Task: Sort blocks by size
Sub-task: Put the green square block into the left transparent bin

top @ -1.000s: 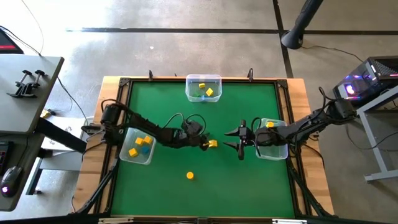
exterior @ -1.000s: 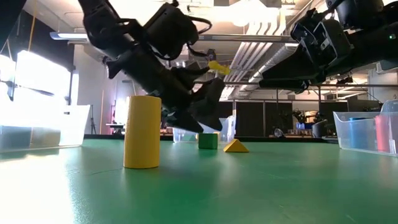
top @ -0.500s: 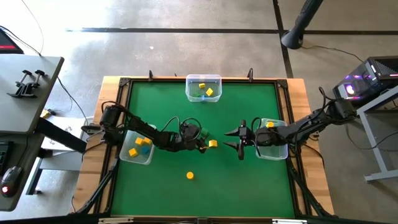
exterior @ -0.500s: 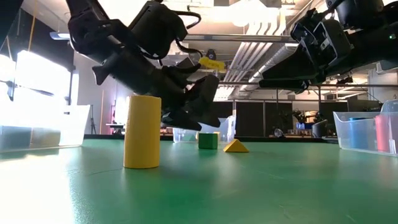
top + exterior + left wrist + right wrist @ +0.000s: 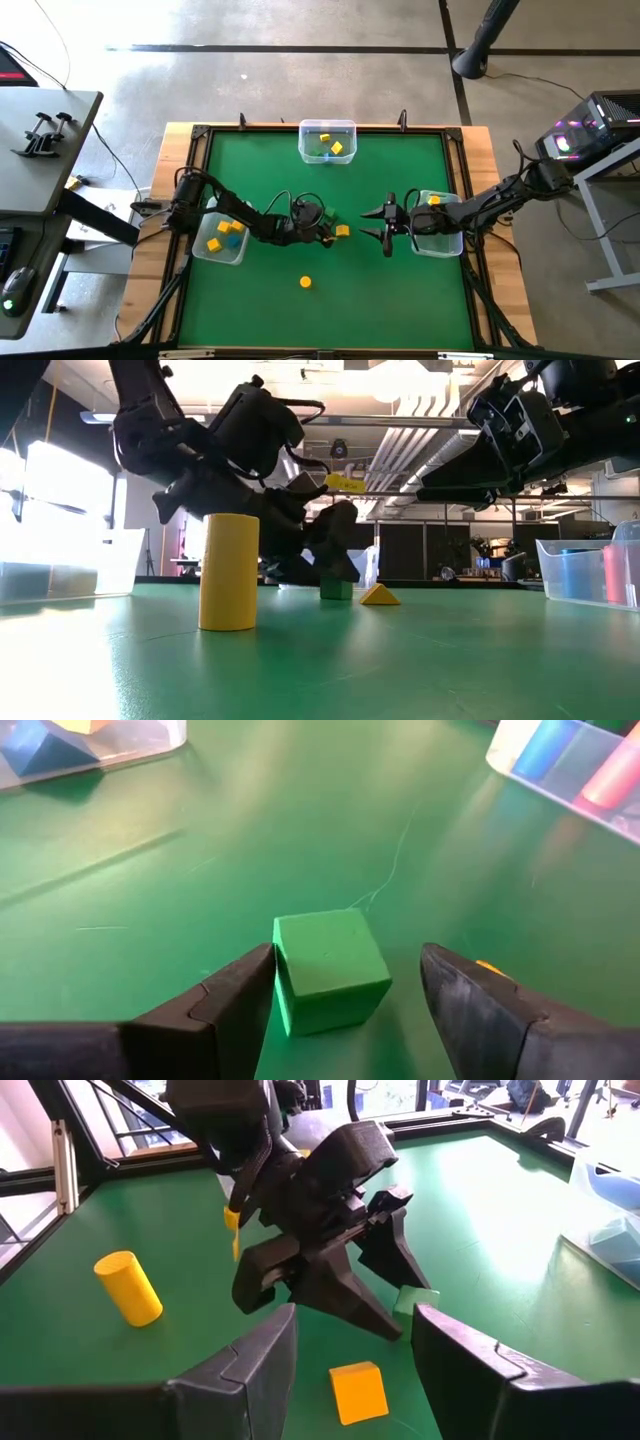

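A small green cube block (image 5: 330,970) sits flat on the green table (image 5: 400,290), near the middle. My left gripper (image 5: 347,958) is low over the table and open, with one finger on either side of the cube; it slants down from the table's left. A yellow block (image 5: 342,231) lies just to the right of it, and a yellow cylinder block (image 5: 305,283) stands upright nearer the front edge. My right gripper (image 5: 375,225) hangs open above the table, right of centre, pointing toward the yellow block (image 5: 358,1390) and holding nothing. My left gripper has one fingertip (image 5: 255,982) right up against the green cube's side (image 5: 280,970); whether it touches, I cannot tell. The other fingertip (image 5: 445,982) stands apart from the cube. The cube rests flat on the table.
Three clear bins hold blocks: one at the far edge (image 5: 327,141), one at the left (image 5: 222,236), one at the right (image 5: 437,222) under my right arm. The table has a raised dark frame. The green surface shows bare around the cylinder.
My left gripper has sunk toward the table and tipped nearer level, so that its fingers now stand on either side of the green cube. No block has moved.
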`<move>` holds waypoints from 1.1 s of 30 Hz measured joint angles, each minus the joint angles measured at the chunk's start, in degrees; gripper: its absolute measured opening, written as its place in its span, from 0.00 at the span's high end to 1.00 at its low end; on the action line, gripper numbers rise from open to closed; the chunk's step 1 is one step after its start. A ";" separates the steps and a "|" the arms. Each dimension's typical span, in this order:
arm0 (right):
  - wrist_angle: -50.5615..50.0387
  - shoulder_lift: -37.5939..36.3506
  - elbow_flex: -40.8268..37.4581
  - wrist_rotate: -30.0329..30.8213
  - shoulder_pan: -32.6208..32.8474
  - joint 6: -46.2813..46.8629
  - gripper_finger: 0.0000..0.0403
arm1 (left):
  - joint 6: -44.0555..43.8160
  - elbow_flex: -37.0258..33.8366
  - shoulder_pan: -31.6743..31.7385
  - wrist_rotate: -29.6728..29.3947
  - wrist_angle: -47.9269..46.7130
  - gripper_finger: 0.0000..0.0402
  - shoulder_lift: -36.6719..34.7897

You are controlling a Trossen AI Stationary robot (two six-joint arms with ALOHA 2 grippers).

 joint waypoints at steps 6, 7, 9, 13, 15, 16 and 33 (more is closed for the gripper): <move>-0.02 0.00 0.00 0.00 0.02 0.00 0.53 | 1.61 0.00 0.63 0.00 -0.07 0.52 0.00; -0.02 0.00 0.00 0.00 0.02 0.00 0.53 | 2.05 0.00 0.82 0.00 -0.07 0.54 0.00; 0.00 0.00 0.00 0.00 0.01 0.00 0.53 | 2.84 0.00 1.04 0.25 -0.08 0.60 0.00; -0.01 0.00 0.00 0.00 0.02 0.03 0.53 | 7.76 0.02 1.35 3.40 -0.08 0.72 -0.57; -0.05 0.00 0.00 0.00 0.00 0.82 0.53 | 9.26 0.02 1.28 4.07 -0.48 0.76 -1.45; -0.04 0.00 0.00 0.00 0.00 1.01 0.53 | 9.86 0.02 1.16 4.55 -0.52 0.76 -2.09; -1.07 0.00 0.00 0.00 0.02 1.42 0.53 | 8.19 0.09 -18.27 -0.20 -52.45 0.76 -36.30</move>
